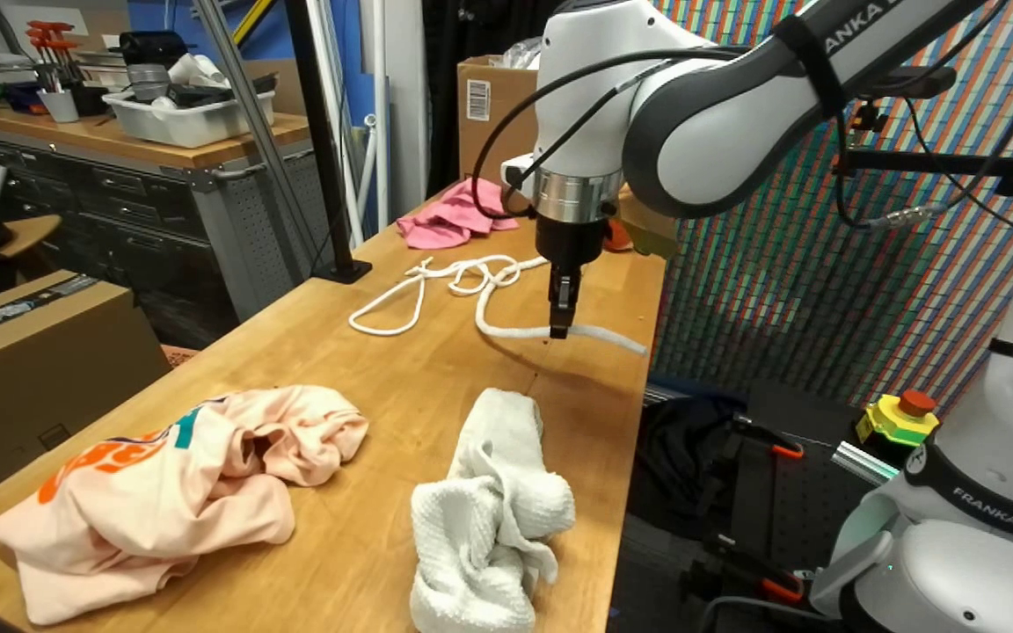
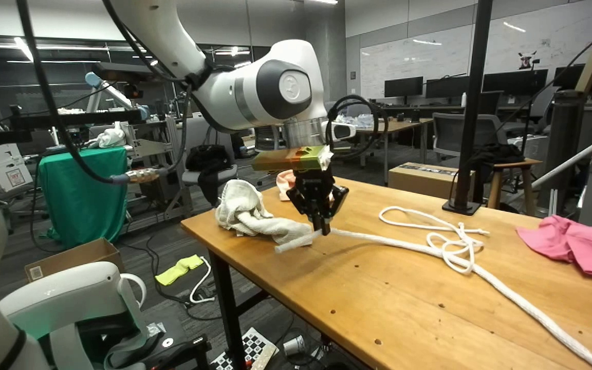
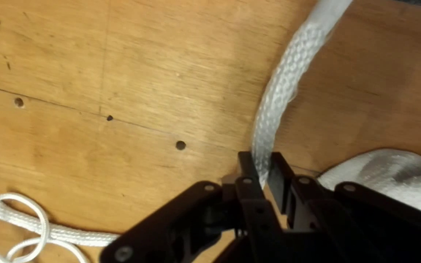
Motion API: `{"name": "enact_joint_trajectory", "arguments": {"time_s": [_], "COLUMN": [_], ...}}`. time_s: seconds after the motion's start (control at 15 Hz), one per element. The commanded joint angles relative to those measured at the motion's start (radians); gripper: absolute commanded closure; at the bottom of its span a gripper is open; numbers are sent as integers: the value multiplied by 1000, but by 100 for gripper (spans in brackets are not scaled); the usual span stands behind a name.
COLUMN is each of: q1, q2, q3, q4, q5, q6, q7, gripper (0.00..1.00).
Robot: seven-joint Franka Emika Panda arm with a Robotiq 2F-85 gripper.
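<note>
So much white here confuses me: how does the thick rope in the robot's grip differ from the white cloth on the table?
The thick rope is long and narrow; the white cloth is a wide, crumpled bundle. The gripper pinches the rope near one end, holding that part up, while the cloth lies on the table. The rope is braided; the cloth looks soft and nubby. Both are white.

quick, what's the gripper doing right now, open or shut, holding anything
Gripper: closed, holding the thick white rope near one end.
</note>
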Motion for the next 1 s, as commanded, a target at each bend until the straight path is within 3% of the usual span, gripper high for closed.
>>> {"name": "enact_joint_trajectory", "arguments": {"time_s": [0.0,0.27,0.6,0.67,0.73,0.87,0.93], "q1": [25,28,-19,-29,-39,-54,-60], "q2": [-69,-76,-40,-37,-31,-12,1], "q3": [4,-4,-42,-50,-53,-55,-54], "q4": [-31,-10,17,14,11,20,30], "q5": [98,163,144,139,126,95,81], "q6": [35,23,10,16,38,90,117], "q7": [-55,-48,-34,-34,-17,12,25], "gripper": [83,83,82,79,58,52,44]}}
